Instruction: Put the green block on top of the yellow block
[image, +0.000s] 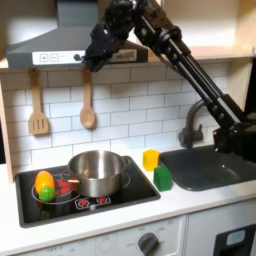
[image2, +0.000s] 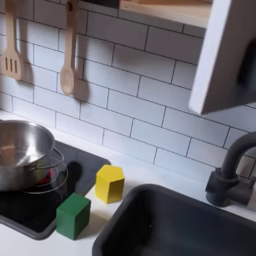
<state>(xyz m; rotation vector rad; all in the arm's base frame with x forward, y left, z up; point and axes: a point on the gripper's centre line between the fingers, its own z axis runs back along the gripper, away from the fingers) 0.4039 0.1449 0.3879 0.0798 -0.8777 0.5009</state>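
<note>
No text, label, brand or number can be read anywhere.

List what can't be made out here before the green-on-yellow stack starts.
- Pincer: dark and blurred against the hood in the first exterior view; open or shut can't be told.
- Steel pot: cut off by the second exterior view's left edge.
- Toy food: small in the first exterior view; kind unclear.
- Green block and yellow block: whether they touch is unclear in the first exterior view.
</note>
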